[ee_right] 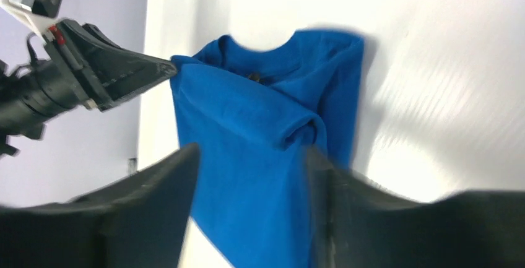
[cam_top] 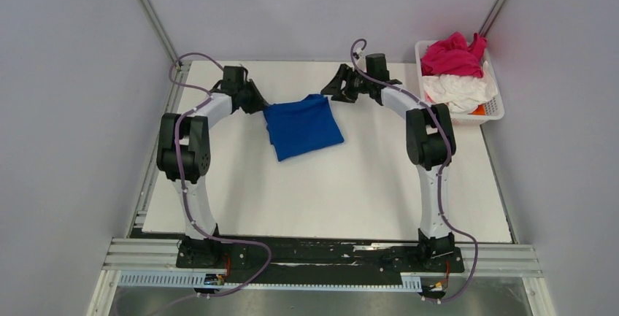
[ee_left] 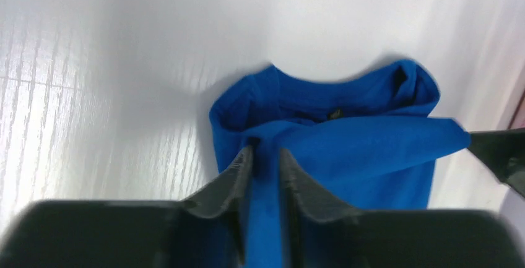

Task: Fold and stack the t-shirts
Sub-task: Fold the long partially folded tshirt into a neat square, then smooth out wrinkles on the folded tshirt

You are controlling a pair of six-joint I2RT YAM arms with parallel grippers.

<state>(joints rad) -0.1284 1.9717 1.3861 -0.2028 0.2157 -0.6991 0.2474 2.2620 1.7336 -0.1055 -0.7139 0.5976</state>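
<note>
The royal blue t-shirt (cam_top: 303, 128) lies folded on the white table at the middle back, its print hidden. My left gripper (cam_top: 257, 103) is shut on the shirt's left edge; in the left wrist view blue cloth (ee_left: 347, 138) runs between the nearly closed fingers (ee_left: 238, 169). My right gripper (cam_top: 333, 90) is open and empty just off the shirt's far right corner; in the right wrist view its gripper (ee_right: 251, 156) hangs with jaws wide apart over the blue shirt (ee_right: 247, 132). The magenta pink shirt (cam_top: 452, 57) and the white shirt (cam_top: 456, 91) lie bunched in the basket.
A white lattice basket (cam_top: 498, 112) stands at the back right corner, with something orange (cam_top: 478, 110) at its near side. Metal frame posts rise at both back corners. The white table top (cam_top: 328, 192) stretches toward the arm bases.
</note>
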